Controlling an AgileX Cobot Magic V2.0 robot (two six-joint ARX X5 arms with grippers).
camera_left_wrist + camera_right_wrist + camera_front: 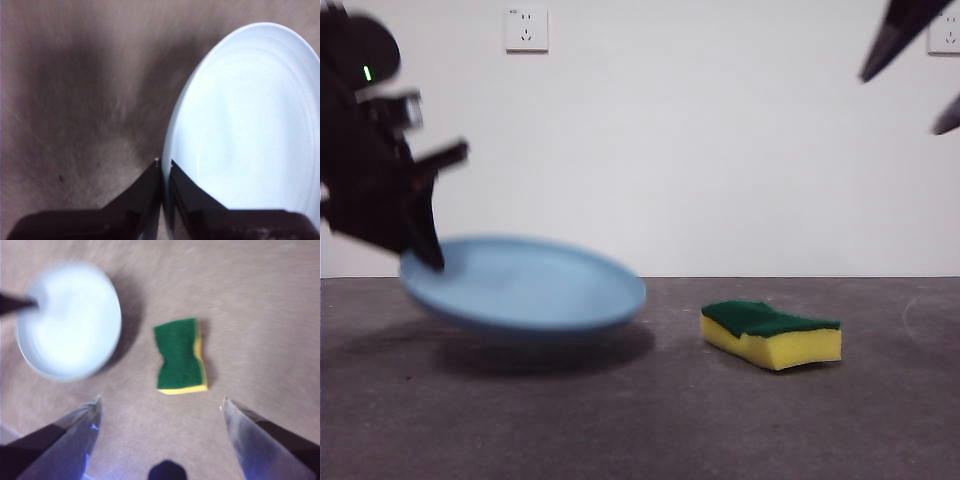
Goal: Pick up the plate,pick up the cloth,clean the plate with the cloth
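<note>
the left gripper (164,167) is clamped on the thin rim of the light-blue plate (525,285), holding it tilted and clear of the grey table (640,420), its face likely kept open for wiping. the right gripper (160,407) hangs high with jaws spread wide; the yellow-and-green sponge (180,356) lies flat on the table beyond and between its jaws, just beside the plate, not yet picked up.

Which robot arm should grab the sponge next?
The right one, most likely. The left gripper is already shut on the plate's rim, holding it off the table. The right gripper is open and free above the sponge, which lies alone on the table.
</note>
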